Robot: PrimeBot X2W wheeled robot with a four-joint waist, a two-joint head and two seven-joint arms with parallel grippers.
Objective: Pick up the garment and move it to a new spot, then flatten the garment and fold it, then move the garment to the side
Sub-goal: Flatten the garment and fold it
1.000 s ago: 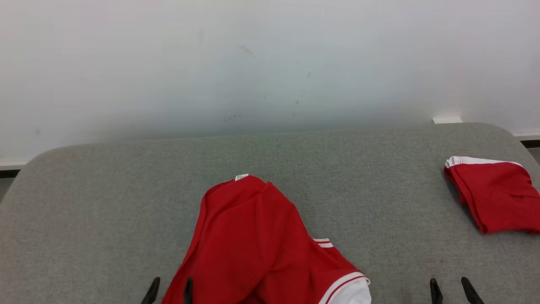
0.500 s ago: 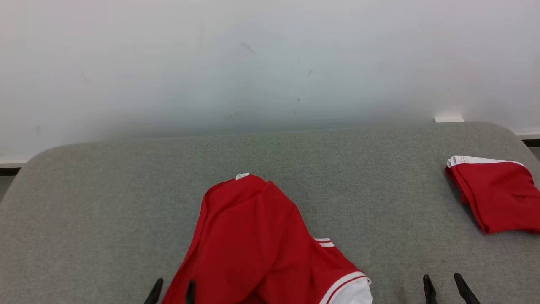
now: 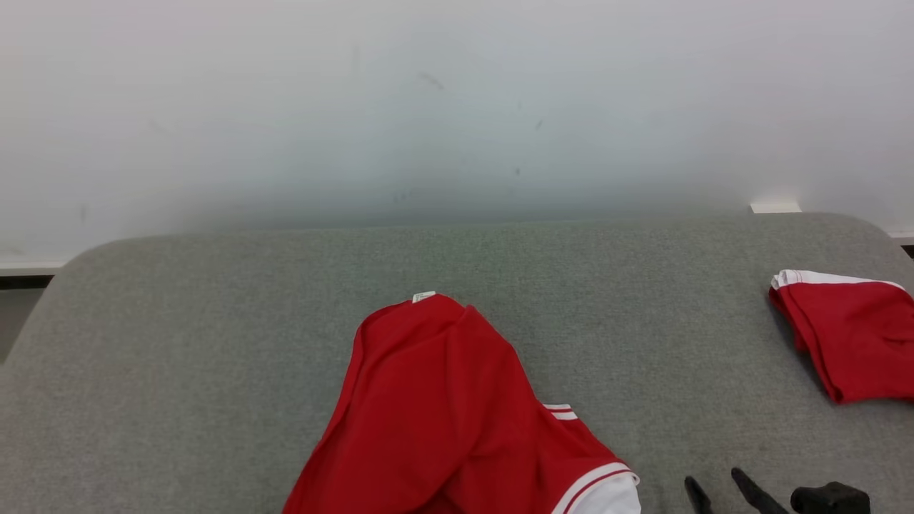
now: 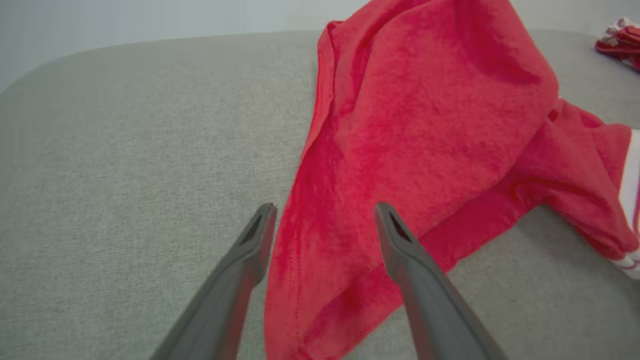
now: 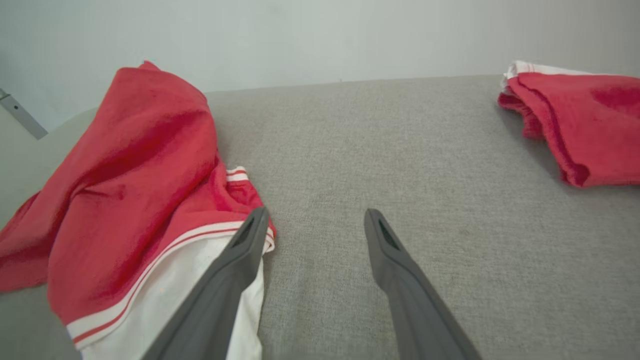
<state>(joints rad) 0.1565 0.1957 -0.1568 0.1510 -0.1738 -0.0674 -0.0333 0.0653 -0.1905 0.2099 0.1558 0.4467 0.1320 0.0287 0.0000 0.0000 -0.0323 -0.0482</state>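
garment (image 3: 443, 414) crumpled at table (image 3: 214, 321) near edge, center | left gripper (image 4: 325, 210) released, straddling garment's left edge | right gripper (image 5: 315, 215) released, over bare table | risk: pinch takes 2 layers, cloth lifts bunched; swing hits pile (image 3: 850, 350) at table right end

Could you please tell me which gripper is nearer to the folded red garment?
Right. The right gripper hovers over bare grey surface short of the folded garment; the left gripper straddles an edge of the crumpled garment, farther off.

crumpled garment (image 3: 443, 414) cut off at bottom edge, folded garment (image 3: 857, 343) cropped at right edge
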